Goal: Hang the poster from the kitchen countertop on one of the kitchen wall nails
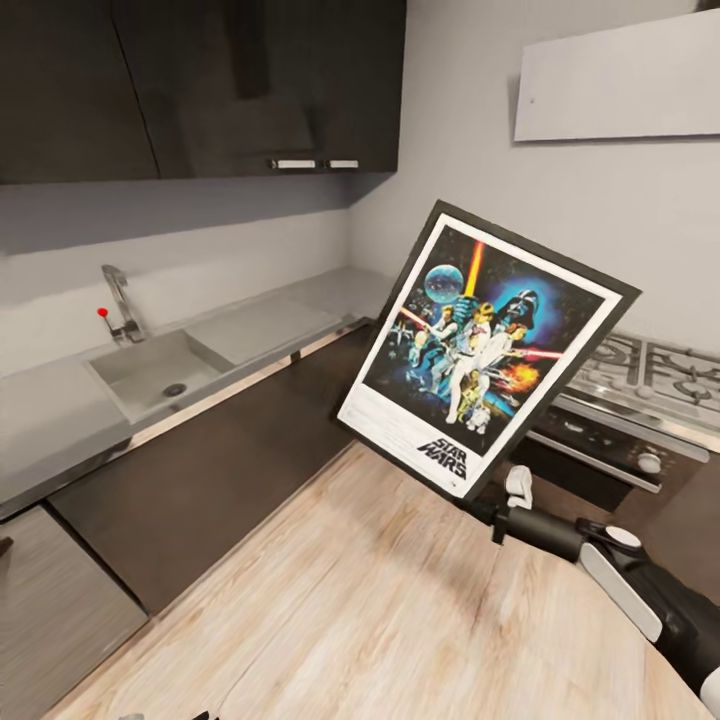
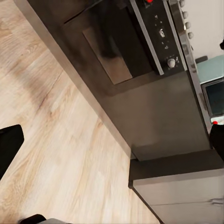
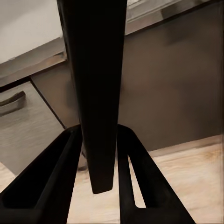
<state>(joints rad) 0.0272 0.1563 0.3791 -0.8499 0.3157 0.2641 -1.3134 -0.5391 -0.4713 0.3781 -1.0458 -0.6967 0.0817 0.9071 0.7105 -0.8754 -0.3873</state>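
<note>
The poster point(image 1: 480, 345), black-framed with a white border and Star Wars artwork, is held up tilted in the air over the wooden floor, its title strip lowest. My right gripper point(image 1: 489, 508) is shut on its lower corner. In the right wrist view the frame's black edge point(image 3: 95, 93) stands clamped between the two fingers point(image 3: 65, 163). The light grey kitchen countertop point(image 1: 50, 420) runs along the left and back walls, behind the poster. My left gripper point(image 2: 112, 147) hangs open above the floor, with two dark fingers point(image 2: 8, 148) showing at the picture's left and right edges. I cannot make out any wall nail.
A sink point(image 1: 150, 372) with a faucet point(image 1: 120, 300) is set into the countertop. The steel gas hob point(image 1: 650, 372) and the oven point(image 2: 121, 46) below it are at the right. Dark upper cabinets point(image 1: 200, 80) hang at the back left, and a white panel point(image 1: 620, 80) is on the right wall.
</note>
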